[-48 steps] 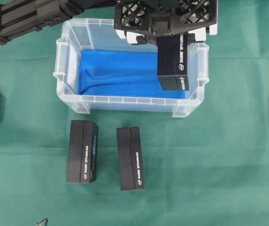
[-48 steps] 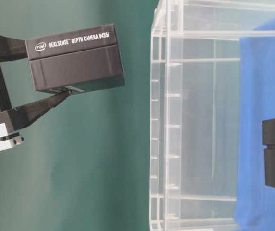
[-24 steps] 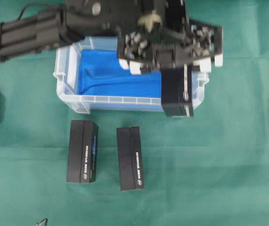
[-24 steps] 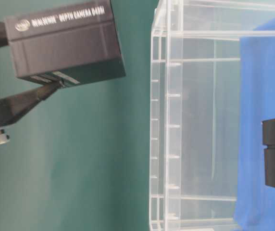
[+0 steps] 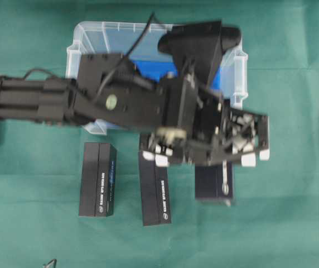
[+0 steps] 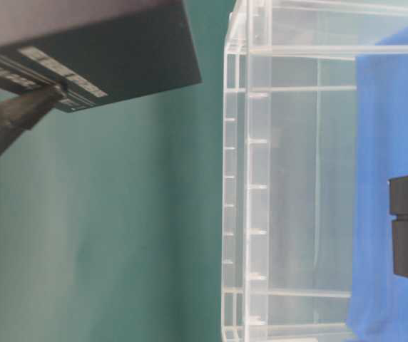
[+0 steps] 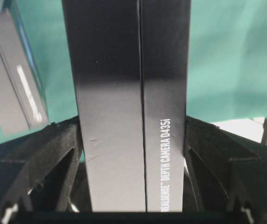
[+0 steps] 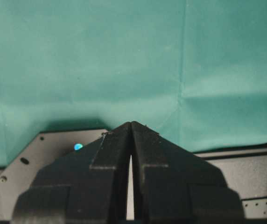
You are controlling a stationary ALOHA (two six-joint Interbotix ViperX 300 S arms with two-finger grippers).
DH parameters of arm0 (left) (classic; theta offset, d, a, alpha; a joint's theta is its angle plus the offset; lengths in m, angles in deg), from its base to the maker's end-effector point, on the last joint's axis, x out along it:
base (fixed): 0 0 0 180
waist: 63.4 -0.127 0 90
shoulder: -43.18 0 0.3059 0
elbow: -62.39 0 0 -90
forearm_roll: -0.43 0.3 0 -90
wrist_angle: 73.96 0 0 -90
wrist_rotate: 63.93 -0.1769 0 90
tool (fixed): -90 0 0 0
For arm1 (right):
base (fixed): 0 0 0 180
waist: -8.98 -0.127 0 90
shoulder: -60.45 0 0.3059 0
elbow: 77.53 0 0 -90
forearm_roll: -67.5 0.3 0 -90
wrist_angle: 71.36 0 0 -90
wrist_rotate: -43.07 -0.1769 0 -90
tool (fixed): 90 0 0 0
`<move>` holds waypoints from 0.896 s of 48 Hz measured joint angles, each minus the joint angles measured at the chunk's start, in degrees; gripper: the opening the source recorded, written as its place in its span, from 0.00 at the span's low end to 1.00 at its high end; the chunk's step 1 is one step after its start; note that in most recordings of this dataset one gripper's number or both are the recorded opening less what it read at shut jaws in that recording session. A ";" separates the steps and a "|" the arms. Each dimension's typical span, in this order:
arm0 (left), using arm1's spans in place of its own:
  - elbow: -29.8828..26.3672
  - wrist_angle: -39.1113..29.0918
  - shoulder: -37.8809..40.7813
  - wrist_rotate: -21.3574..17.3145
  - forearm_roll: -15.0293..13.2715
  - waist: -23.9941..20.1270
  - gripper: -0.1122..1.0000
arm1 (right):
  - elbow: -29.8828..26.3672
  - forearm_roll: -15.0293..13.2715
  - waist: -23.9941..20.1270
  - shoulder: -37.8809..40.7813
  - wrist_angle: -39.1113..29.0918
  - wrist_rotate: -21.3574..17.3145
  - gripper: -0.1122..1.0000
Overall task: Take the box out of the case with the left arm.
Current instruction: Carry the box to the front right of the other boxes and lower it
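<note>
Black rectangular cardboard box is pinched between the left gripper jaws, out over green cloth clear of the translucent plastic case; I'd lower it level, beside the two boxes already out, then release. Right gripper jaws pressed together.

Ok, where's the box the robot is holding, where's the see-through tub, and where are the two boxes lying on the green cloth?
held box (image 7: pixel 129 116): left wrist view, its long face between the fingers
case (image 6: pixel 261 185): table-level view, clear side wall
two boxes on the cloth (image 5: pixel 97 180): overhead view, top of the left one
</note>
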 measured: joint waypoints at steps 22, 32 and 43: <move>0.00 0.18 0.18 4.39 0.44 4.04 0.67 | 0.00 0.00 0.00 0.00 0.09 0.00 0.11; 0.62 0.18 0.18 4.48 0.79 3.87 0.67 | 0.00 0.00 0.00 0.00 0.09 0.00 0.11; 4.57 0.88 0.18 4.66 0.97 3.78 0.67 | 0.00 0.00 0.00 0.00 0.18 0.00 0.11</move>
